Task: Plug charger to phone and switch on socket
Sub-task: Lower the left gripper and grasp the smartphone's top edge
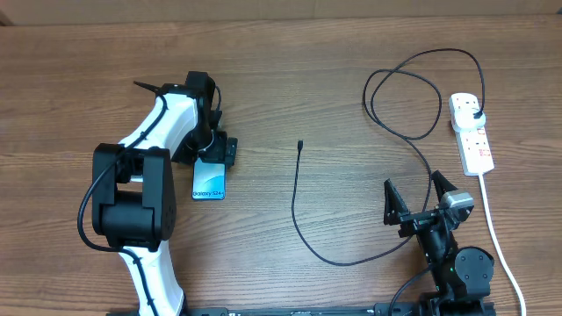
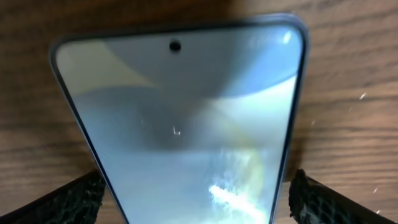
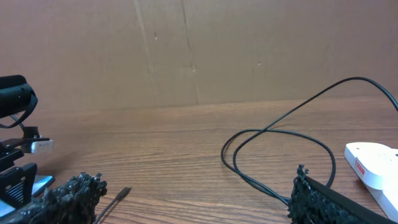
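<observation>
The phone (image 1: 209,183) lies flat on the table, screen lit and reading "Galaxy S24+". My left gripper (image 1: 209,151) hangs over its far end, open, with one finger on each side of the phone (image 2: 180,118) in the left wrist view (image 2: 196,190). The charger is a thin black cable (image 1: 295,206) whose small tip (image 1: 299,144) lies free mid-table. Its white plug (image 1: 475,114) sits in the white socket strip (image 1: 474,145) at the right. My right gripper (image 1: 417,204) is open and empty near the front edge. In the right wrist view (image 3: 193,196) the cable tip (image 3: 121,194) lies near its left finger.
The cable makes a wide loop (image 1: 408,88) at the back right and runs past my right finger (image 3: 273,186). The socket's thick white cord (image 1: 496,237) runs toward the front edge, right of my right arm. A brown cardboard wall (image 3: 199,50) stands behind the table.
</observation>
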Action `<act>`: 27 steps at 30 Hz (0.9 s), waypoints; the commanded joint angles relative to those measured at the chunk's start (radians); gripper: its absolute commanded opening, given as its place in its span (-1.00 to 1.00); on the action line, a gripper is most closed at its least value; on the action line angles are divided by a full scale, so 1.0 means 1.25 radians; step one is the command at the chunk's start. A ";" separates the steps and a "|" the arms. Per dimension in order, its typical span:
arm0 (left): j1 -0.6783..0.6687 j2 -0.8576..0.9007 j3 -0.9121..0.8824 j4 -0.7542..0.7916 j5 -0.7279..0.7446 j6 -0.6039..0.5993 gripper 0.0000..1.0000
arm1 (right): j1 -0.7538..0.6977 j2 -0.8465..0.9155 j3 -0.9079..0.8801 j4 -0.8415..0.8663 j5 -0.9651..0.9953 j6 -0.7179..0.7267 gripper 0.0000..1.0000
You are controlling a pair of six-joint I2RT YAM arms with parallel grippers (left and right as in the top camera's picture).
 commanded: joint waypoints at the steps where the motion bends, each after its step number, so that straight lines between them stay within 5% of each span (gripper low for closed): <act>1: 0.000 0.019 0.011 -0.012 0.001 -0.018 0.94 | 0.002 -0.008 -0.008 0.004 -0.003 -0.001 1.00; 20: -0.057 0.023 0.004 -0.009 -0.049 -0.054 0.85 | 0.002 -0.008 -0.008 0.004 -0.003 -0.001 1.00; 27: -0.058 0.023 0.002 -0.003 -0.049 -0.069 0.64 | 0.002 -0.008 -0.008 0.004 -0.003 -0.001 1.00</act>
